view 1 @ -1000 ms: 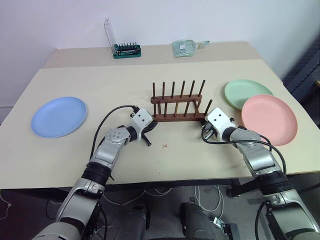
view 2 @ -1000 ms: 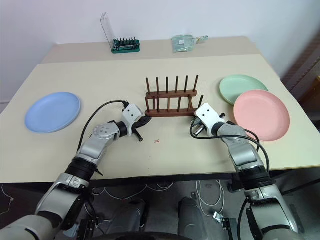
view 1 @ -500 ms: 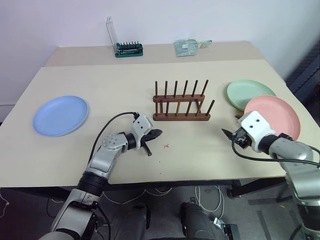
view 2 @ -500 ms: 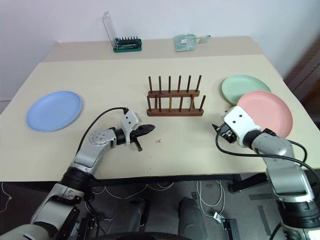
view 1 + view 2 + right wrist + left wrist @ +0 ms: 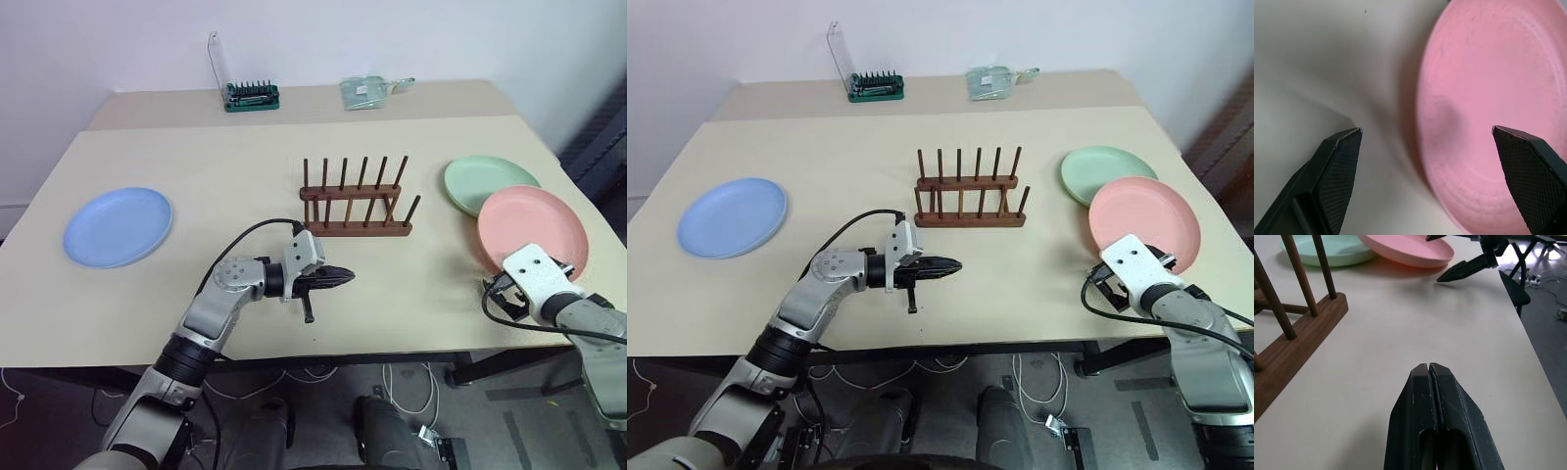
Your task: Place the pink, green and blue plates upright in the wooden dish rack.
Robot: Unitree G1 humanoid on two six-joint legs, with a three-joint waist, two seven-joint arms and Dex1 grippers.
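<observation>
The wooden dish rack [image 5: 355,201] stands empty at the table's middle. The blue plate [image 5: 118,226] lies flat at the far left. At the right, the pink plate [image 5: 532,230] lies flat with its far edge overlapping the green plate [image 5: 487,183]. My left gripper [image 5: 343,275] is shut on nothing, just in front of the rack and pointing right; its closed fingertips [image 5: 1428,367] face open table. My right gripper [image 5: 1425,129] is open wide at the pink plate's near left rim [image 5: 1488,122], one finger over the table and one over the plate.
A green tool holder [image 5: 250,95] with a clear lid and a clear bag [image 5: 367,90] sit on the far table strip. The table's front edge [image 5: 392,348] runs just below both grippers. Its right edge lies close past the pink plate.
Both grippers have drawn away from the rack's ends. The left swung to point right, still shut. The right opened and moved right, toward the front edge, to the pink plate's rim.
</observation>
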